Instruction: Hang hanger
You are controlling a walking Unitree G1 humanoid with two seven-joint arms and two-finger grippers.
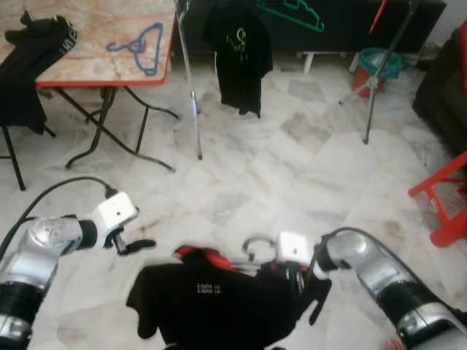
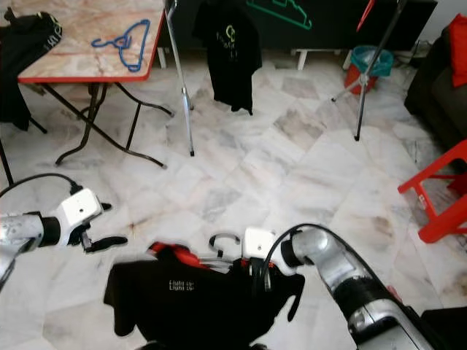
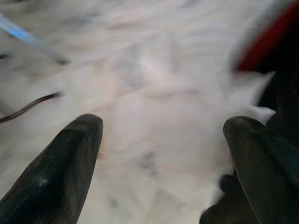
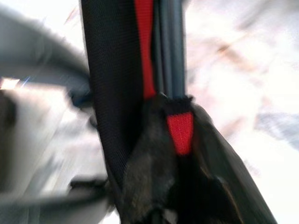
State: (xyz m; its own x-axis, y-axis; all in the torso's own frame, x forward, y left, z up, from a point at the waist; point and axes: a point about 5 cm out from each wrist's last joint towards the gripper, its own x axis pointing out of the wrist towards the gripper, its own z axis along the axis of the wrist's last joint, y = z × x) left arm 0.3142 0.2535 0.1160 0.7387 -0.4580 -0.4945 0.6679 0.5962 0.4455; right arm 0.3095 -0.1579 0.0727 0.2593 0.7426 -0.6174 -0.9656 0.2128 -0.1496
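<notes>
1. Both eye views are evenly and brightly lit; the marble floor (image 1: 292, 175) reflects pale, soft light.
2. Shadows under the folding table (image 1: 95, 44) are faint and diffuse.
3. The black T-shirt (image 2: 197, 295) on the dark grey hanger (image 2: 179, 255) is slightly smeared by motion.
4. The left wrist view is blurred throughout, its floor washed out.
5. The right wrist view is heavily blurred, overexposed at the edges.

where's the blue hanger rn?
The blue hanger lies flat on the marble-top folding table at the far left of the left eye view, right of the black garment draped over the table's edge.
</notes>
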